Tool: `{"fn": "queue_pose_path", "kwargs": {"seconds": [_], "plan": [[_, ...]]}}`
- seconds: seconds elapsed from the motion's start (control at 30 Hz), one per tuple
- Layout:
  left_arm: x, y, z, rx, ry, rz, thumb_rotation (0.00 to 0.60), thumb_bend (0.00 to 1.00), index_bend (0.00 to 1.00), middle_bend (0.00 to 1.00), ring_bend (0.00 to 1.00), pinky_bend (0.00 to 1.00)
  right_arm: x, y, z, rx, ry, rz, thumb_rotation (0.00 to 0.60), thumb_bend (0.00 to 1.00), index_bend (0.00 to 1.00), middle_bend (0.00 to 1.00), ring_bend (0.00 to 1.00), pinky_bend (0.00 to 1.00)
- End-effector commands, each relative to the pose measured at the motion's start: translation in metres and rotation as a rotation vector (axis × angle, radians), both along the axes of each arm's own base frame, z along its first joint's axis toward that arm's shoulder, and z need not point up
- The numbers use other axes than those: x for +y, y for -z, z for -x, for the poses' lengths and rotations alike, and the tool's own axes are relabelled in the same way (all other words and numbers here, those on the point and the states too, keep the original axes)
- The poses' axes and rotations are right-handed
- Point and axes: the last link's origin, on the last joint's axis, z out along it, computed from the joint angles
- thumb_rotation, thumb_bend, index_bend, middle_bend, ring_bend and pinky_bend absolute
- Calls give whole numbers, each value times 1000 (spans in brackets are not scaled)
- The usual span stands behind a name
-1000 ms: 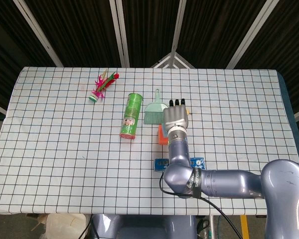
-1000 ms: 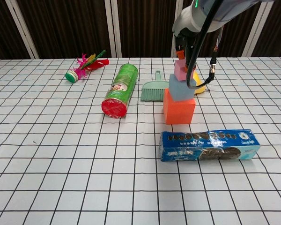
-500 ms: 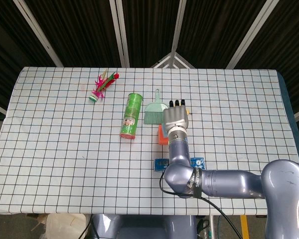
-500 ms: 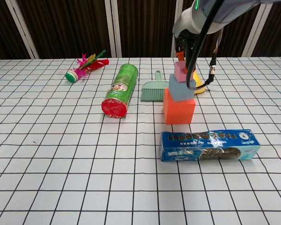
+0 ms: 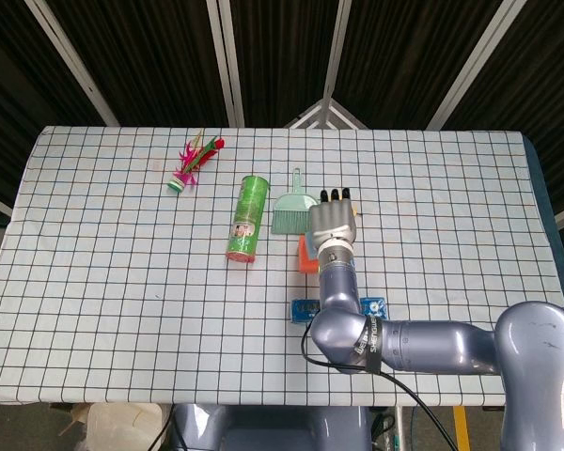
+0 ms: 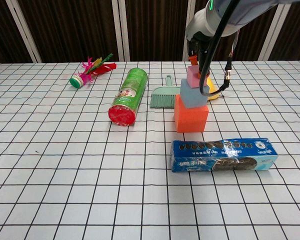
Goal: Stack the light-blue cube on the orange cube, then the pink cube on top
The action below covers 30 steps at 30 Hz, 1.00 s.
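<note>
In the chest view the orange cube point(image 6: 191, 118) stands on the table with the light-blue cube point(image 6: 193, 94) on it and the pink cube point(image 6: 192, 76) on top. My right hand point(image 6: 196, 47) grips the pink cube between its fingers. In the head view the right hand point(image 5: 332, 221) shows from behind with fingers stretched forward. It hides the stack except parts of the orange and light-blue cubes. My left hand shows in neither view.
A blue cookie box point(image 6: 223, 154) lies in front of the stack. A green can point(image 6: 128, 96) lies to its left, with a small green brush point(image 6: 162, 95) between them. A yellow object point(image 6: 213, 94) sits behind the stack, and a feathered shuttlecock point(image 6: 90, 70) lies at the far left.
The pink cube has stayed in place on the light-blue cube. My right hand has stayed where it was.
</note>
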Motion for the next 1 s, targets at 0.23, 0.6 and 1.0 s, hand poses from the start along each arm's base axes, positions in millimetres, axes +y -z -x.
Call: {"fn": "queue_pose_path", "kwargs": {"seconds": [0.23,0.6,1.0], "plan": [[0,-1,0,-2,-1,-4,600,161,108,0,0,0,1,0,-1,4,0,-5,600,470,502,78,25,15],[-1,-1,1,-4,0,-4,600,161,108,0,0,0,1,-1,-3,2,-3,3,600,387,474,78,25,15],[0,-1,0,-3,-1,-3,600,161,108,0,0,0,1,0,-3,1,-3,3,600,387,474,78,25,15]]}}
